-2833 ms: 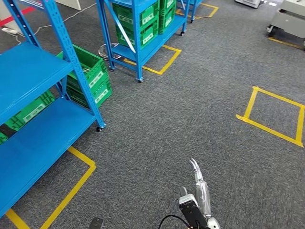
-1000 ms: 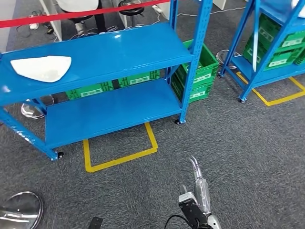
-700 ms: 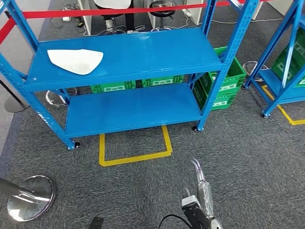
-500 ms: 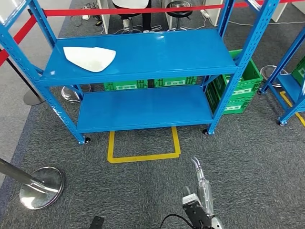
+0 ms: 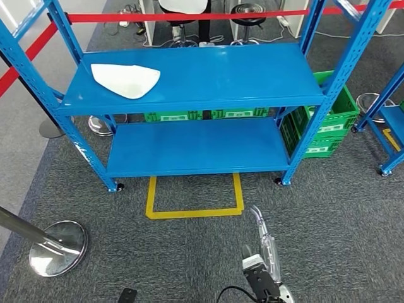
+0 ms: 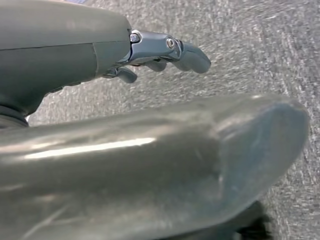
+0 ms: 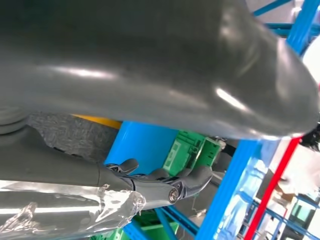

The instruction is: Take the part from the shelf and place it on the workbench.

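Observation:
The part (image 5: 126, 79) is a flat white curved piece lying on the left end of the blue shelf's upper board (image 5: 228, 69), straight ahead across the carpet. My right hand (image 5: 264, 259) hangs low at the picture's bottom, far short of the shelf, fingers stretched out and holding nothing. In the right wrist view the right hand (image 7: 151, 75) has its fingers (image 7: 181, 182) extended toward the blue frame with nothing between them. My left hand (image 6: 151, 150) hangs over grey carpet, its fingers (image 6: 170, 50) straight and empty.
The lower board (image 5: 200, 148) is bare. Green crates (image 5: 329, 120) stand by the shelf's right end and behind it. A yellow tape square (image 5: 195, 213) marks the floor before the shelf. A chrome stanchion base (image 5: 58, 247) stands at left, red barrier tape (image 5: 190, 17) behind.
The camera has turned: the whole scene slid right until the shelf with the white part faces me squarely. My right hand keeps the same hanging pose.

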